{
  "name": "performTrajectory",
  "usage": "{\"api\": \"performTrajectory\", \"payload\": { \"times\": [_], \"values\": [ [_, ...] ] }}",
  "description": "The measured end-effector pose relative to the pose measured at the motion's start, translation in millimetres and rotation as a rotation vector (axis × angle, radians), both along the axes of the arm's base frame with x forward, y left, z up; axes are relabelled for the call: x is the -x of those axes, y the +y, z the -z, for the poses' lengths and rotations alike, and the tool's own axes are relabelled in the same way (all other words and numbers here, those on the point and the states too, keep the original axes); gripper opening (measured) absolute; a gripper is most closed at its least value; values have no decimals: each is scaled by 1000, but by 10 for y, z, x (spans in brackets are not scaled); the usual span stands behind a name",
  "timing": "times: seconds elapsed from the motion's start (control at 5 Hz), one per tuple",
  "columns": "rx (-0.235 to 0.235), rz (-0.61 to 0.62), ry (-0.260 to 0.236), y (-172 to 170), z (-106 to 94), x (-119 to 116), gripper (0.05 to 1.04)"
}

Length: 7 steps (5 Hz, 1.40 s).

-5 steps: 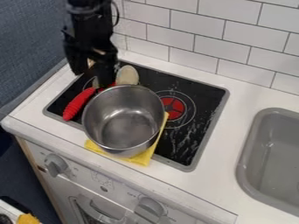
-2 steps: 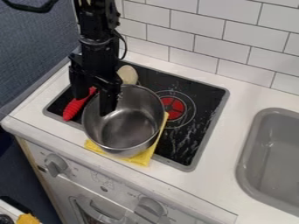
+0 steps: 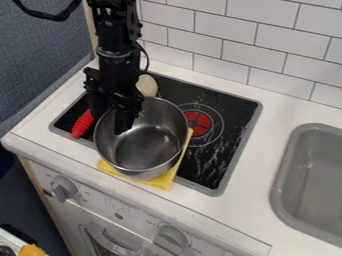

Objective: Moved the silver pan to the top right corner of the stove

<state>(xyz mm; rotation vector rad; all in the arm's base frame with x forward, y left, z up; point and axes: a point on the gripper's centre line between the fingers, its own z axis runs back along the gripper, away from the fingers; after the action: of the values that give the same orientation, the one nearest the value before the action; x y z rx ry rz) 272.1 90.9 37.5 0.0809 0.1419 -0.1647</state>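
Pan (image 3: 150, 145): one, front left of the stove (image 3: 235, 114). Red handle (image 3: 83, 123): left of it. Fingers (image 3: 110, 121): parted astride the pan's left rim, one inside; step, I judge, the grasp. Next I must clench the wall, lift, and carry right and back, clear of the yellow cloth (image 3: 160, 181).

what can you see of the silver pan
The silver pan is round, deep and open-topped, with shiny, metal-looking walls and a duller floor. It sits upright near the front edge of the stove, partly on a yellow cloth. The tool straddles its left rim; whether they touch is unclear.
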Motion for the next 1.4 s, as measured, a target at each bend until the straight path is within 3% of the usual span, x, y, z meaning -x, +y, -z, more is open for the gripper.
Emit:
{"api": "performTrajectory", "payload": {
  "times": [0.2,0.4,0.6,0.8,1.0,1.2,1.4],
  "values": [
    [-7,-7,17,15,52,-15,375],
    [-8,1,35,24,85,-6,164],
    [-5,24,9,5,50,-9,96],
    [11,-3,-48,-52,-84,-33,86],
    [82,-36,-42,-209,-235,-98,84],
    [143,-22,-117,-497,-478,-422,84],
    [144,-2,-98,-696,-350,-711,84]
  ]
}}
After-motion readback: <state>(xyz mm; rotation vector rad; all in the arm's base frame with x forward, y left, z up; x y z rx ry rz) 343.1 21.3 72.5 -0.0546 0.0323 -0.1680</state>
